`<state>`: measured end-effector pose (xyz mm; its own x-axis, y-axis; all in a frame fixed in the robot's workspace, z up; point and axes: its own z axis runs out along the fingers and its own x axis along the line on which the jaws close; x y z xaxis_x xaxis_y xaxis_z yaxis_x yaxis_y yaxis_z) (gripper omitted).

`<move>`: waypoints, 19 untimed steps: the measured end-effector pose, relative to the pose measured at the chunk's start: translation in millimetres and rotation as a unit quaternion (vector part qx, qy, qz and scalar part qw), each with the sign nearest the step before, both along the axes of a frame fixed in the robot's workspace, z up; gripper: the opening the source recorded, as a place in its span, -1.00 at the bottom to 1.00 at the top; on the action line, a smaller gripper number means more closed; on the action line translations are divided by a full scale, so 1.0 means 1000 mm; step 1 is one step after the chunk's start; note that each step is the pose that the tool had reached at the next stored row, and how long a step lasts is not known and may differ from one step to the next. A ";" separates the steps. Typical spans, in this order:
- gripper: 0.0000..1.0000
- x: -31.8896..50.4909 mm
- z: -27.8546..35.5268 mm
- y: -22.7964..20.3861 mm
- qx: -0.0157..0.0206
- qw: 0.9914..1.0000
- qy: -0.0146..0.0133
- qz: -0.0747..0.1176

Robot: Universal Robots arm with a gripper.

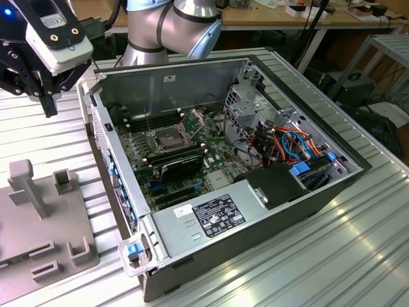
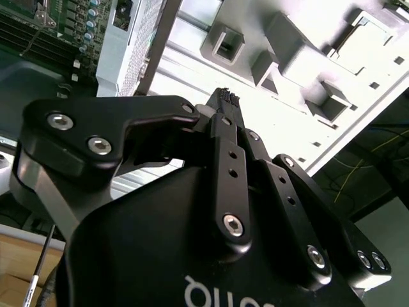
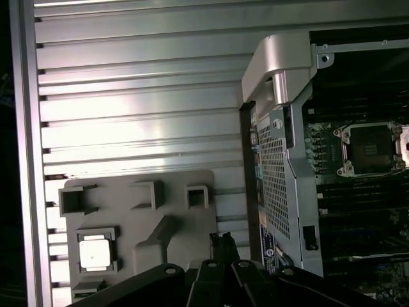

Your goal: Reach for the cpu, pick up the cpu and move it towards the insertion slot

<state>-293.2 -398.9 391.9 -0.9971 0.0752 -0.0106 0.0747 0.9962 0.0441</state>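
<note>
1. PC case (image 1: pixel 192 77) on the counter (image 1: pixel 358 256): the exterior view gives its full interior, off to one side of the jaws.
2. Grey fixture plate (image 3: pixel 128 220): near the jaws, which are clenched on nothing.
3. Insertion slot (image 3: pixel 369 148): inside the case.
4. cpu (image 3: pixel 94 251): in the first wrist view, flat in a plate pocket, lid up, near-square, across the jaws from the slot.

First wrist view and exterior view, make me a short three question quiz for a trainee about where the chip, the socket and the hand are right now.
1. True or false: the chip already sits in the socket.
2. In the exterior view, the hand is: A) down inside the case; B) outside the case, towards the exterior view's left; C) touching the socket.
3. Short answer: in the first wrist view, what does the chip rest on?

Key: 1 false; 2 B; 3 the grey tray beside the case.
</note>
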 end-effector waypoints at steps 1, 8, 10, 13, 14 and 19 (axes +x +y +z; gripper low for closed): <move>-0.79 -0.0015 0.0000 0.0000 0.000 1.000 0.000 0.000; -0.79 -0.0121 0.0000 0.0000 0.000 1.000 0.000 0.000; -0.79 -0.0147 0.0000 0.0000 0.000 1.000 0.000 0.000; -0.79 -0.0191 0.0000 0.0000 0.000 1.000 0.000 0.000; -0.79 -0.0205 0.0000 0.0000 0.000 1.000 0.000 0.000; -0.79 -0.0284 -0.0001 0.0000 0.000 1.000 0.000 0.000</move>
<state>-321.6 -398.9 391.8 -0.9971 0.0753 -0.0107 0.0747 0.9962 0.0441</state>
